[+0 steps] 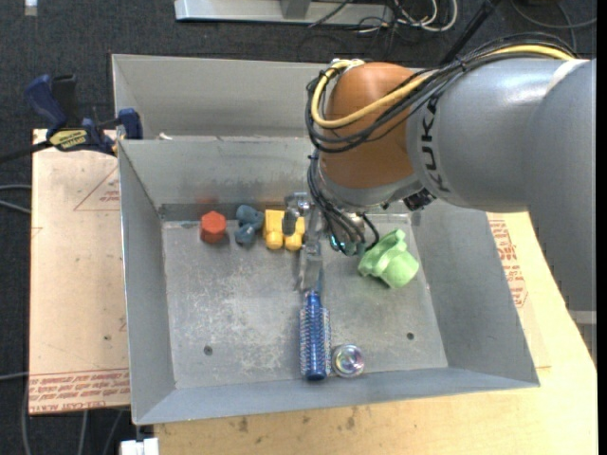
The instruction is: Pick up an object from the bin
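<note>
Approach seems to be the step in hand. The tool (309, 271) stands low near the middle of the bin (142, 282), its tip just at the upper end of a blue bristly brush (314, 335), which lies from there toward 6 o'clock. If the tool is apart or together, I cannot tell. A green lumpy thing (389, 262) lies at 3 o'clock, yellow pieces (275, 227) at 11 o'clock. Next, I think, it must close on the brush end and lift straight.

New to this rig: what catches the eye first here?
The grey arm with its orange cover reaches in from the right, its gripper low at mid-bin, just behind a blue brush by the front wall. A bright green lump lies to the gripper's right.
</note>
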Robot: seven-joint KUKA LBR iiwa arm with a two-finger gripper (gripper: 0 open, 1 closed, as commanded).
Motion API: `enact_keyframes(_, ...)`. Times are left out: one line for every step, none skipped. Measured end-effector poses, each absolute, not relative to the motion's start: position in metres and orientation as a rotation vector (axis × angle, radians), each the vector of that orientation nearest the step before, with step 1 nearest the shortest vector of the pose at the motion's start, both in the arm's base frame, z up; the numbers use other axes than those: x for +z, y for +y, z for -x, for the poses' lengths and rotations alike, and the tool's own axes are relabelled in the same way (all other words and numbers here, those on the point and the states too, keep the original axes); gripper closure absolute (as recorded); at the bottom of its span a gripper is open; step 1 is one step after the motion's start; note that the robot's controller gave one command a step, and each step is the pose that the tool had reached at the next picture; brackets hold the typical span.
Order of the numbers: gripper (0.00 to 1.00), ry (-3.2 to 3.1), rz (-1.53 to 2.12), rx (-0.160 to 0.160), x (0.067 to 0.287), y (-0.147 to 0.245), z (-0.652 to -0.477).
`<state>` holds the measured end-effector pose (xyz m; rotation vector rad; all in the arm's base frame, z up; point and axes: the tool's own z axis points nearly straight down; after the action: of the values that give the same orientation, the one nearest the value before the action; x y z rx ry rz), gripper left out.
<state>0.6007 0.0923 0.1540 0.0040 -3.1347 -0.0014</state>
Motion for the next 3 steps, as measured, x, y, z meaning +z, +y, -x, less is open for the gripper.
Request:
enact_keyframes(0.00, -3.125, -0.312, -0.002, 0.095, 0.066, -0.508)
enact_keyframes(0.00, -3.022, -0.878, 0.000, 0.070, 0.049, -0.494)
enact_keyframes(1.00, -3.018, -0.876, -0.003, 0.070, 0.050, -0.493)
